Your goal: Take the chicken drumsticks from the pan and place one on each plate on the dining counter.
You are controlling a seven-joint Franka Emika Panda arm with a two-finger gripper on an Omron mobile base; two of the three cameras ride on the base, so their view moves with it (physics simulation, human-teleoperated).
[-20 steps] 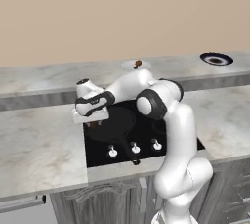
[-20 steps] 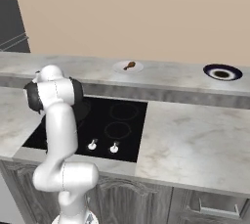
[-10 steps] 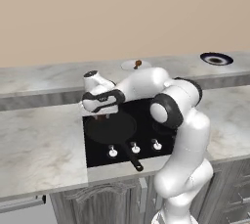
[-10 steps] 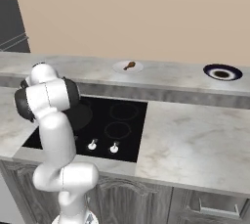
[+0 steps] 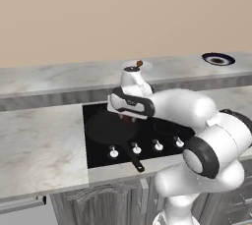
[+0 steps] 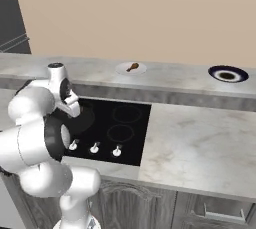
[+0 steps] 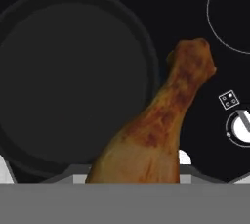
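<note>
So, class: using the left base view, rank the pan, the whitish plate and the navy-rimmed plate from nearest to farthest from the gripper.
1. Pan: on the hob, just below the gripper.
2. Whitish plate: on the dining counter behind the gripper, with a drumstick on it.
3. Navy-rimmed plate: far right on that counter.

A black glass hob (image 6: 117, 125) with white knobs (image 5: 158, 145) sat in the lower marble worktop (image 6: 200, 145) above grey wooden cabinets (image 5: 98, 204).

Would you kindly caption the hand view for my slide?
Gripper holding a browned chicken drumstick above the empty black pan on the hob.
</note>
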